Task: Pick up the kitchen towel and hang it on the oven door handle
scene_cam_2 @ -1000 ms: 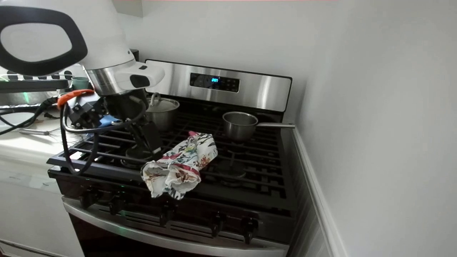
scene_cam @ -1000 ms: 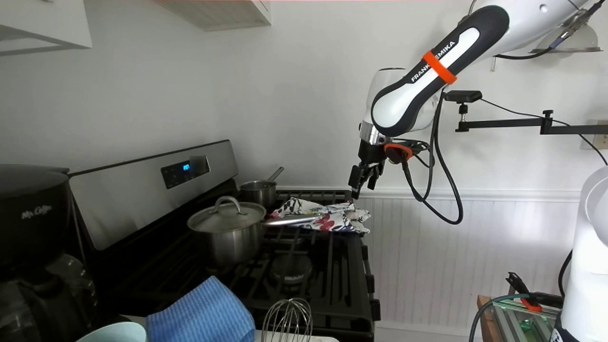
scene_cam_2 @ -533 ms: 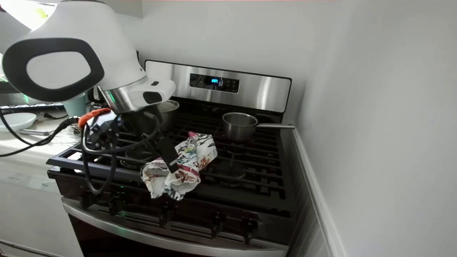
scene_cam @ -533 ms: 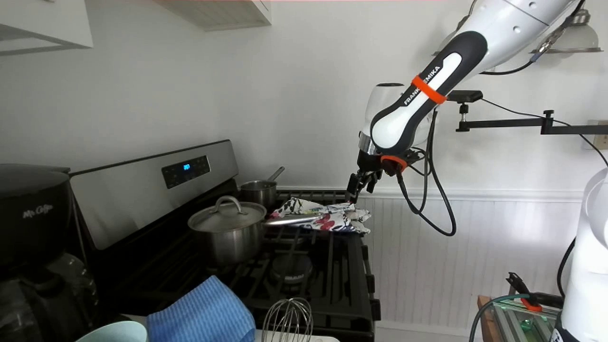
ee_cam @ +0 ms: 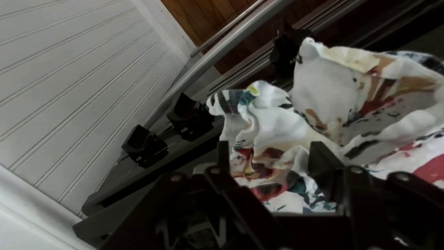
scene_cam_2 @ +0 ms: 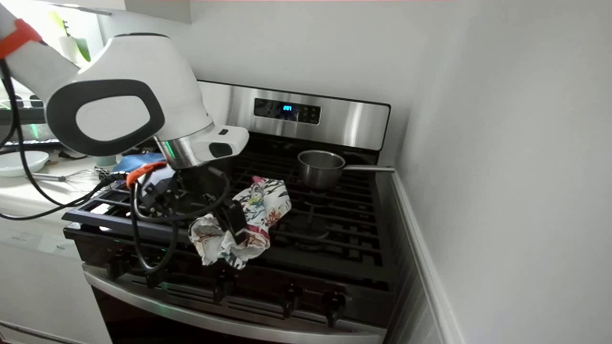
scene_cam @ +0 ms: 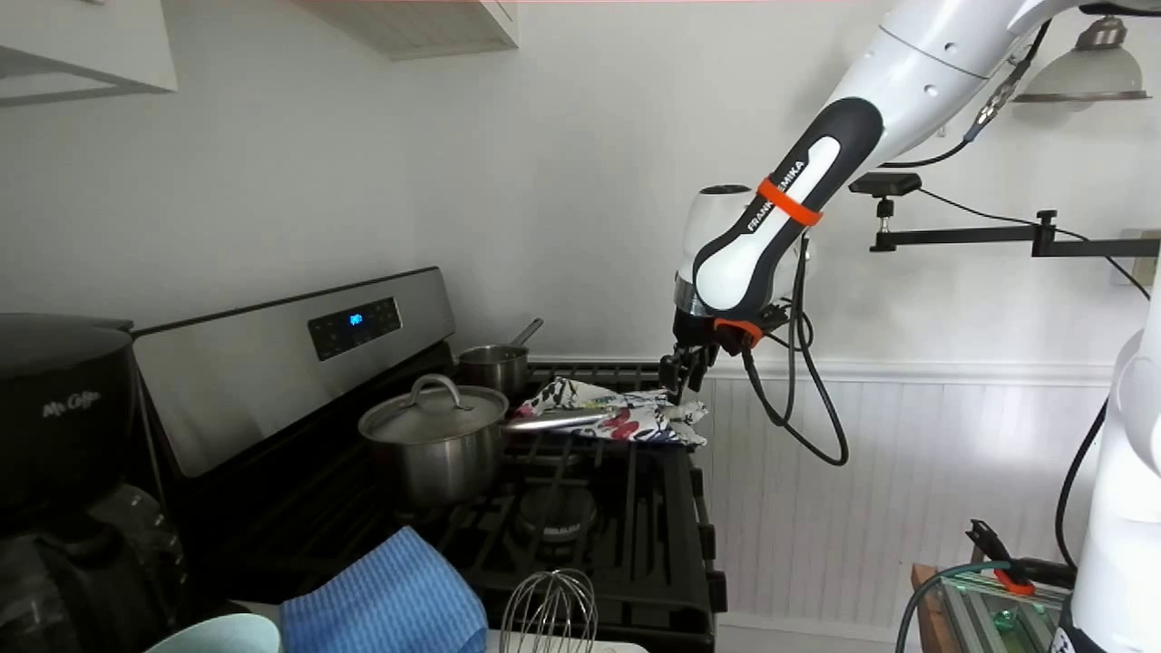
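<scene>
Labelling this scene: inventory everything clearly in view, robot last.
stove: 1, black/silver, by wall
kitchen towel: 1, printed white, stovetop
lidded pot: 1, silver, stovetop
saucepan: 1, silver, stovetop
knobs: 5, black, stove front
oven handle: 1, silver, below knobs
ribbed cloth: 1, blue, counter
whisk: 1, silver, counter
vessel: 1, teal, counter
bowl: 1, white, counter
coffeemaker: 1, black, by stove
lamp: 1, grey, wall
cabinets: 2+, pale, overhead
arm: 1, white, above stove
gripper: 1, black, at towel

Counter (scene_cam_2: 18, 195) washed bright; backguard (scene_cam_2: 340, 124) streaked with glare; wrist view dim, soft.
</scene>
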Action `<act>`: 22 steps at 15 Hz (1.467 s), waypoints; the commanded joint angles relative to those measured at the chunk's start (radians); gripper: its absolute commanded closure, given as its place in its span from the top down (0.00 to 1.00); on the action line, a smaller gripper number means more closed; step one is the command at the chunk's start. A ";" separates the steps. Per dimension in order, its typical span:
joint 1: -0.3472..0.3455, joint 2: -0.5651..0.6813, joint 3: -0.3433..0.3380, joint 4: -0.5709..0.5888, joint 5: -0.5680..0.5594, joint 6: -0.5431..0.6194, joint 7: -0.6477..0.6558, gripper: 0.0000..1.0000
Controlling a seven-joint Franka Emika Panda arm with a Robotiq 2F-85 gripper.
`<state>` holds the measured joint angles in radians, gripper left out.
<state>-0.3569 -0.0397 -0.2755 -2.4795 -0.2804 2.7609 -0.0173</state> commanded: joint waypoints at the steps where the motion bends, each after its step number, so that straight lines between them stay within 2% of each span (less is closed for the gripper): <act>1: 0.021 0.029 -0.007 0.024 0.022 0.021 0.002 0.32; 5: 0.036 0.030 -0.006 0.018 0.086 0.065 -0.035 0.03; 7: 0.044 0.031 -0.004 0.015 0.141 0.092 -0.054 0.00; 8: 0.049 0.034 -0.004 0.016 0.169 0.106 -0.067 0.31; 10: 0.055 0.045 -0.003 0.017 0.217 0.139 -0.083 0.30; 16: 0.052 0.068 0.010 0.024 0.312 0.176 -0.147 0.69; 17: 0.052 0.069 0.012 0.026 0.331 0.171 -0.163 0.55; 18: 0.051 0.069 0.014 0.027 0.349 0.168 -0.180 0.32; 19: 0.051 0.068 0.016 0.029 0.366 0.164 -0.200 0.31; 22: 0.048 0.065 0.016 0.035 0.397 0.158 -0.242 0.09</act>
<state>-0.3092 0.0127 -0.2643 -2.4677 0.0588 2.9170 -0.1957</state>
